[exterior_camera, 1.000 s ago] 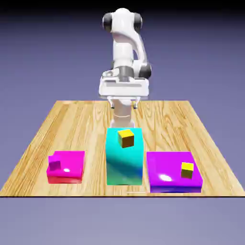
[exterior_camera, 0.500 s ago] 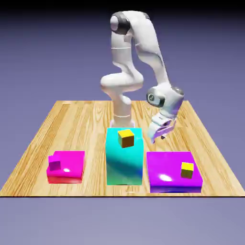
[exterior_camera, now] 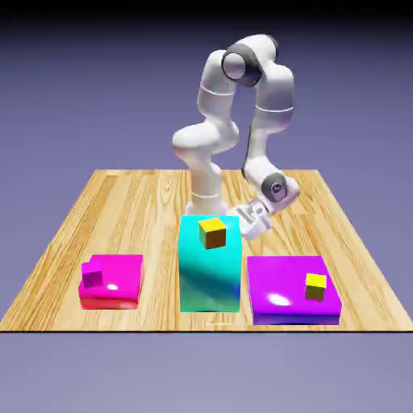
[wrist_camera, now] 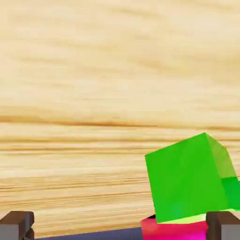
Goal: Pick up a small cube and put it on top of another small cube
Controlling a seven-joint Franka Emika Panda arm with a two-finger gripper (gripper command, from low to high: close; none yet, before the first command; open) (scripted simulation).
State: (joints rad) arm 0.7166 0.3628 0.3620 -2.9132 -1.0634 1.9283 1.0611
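Note:
The small green cube (wrist_camera: 187, 180) fills the lower right of the hand view. It is tilted and rests on something red-pink (wrist_camera: 173, 230) over the wooden table (wrist_camera: 93, 93). It does not show in the exterior view. My gripper (wrist_camera: 119, 227) is open. Its two grey fingertips (wrist_camera: 16, 226) sit far apart at the bottom edge, and the cube is just above the right one. In the exterior view my gripper (exterior_camera: 252, 219) hangs low behind the right rear corner of the tall cyan block (exterior_camera: 210, 278).
An orange-yellow cube (exterior_camera: 213, 232) sits on the cyan block. A yellow cube (exterior_camera: 315, 286) lies on a flat purple block (exterior_camera: 278, 294) at the exterior view's right. A small purple cube (exterior_camera: 92, 278) lies on a magenta block (exterior_camera: 121, 282) at the left.
The hand has swung from the exterior view's right toward the middle and dropped in close behind the cyan block. The arm's elbow has shifted right. The cubes and blocks have not moved.

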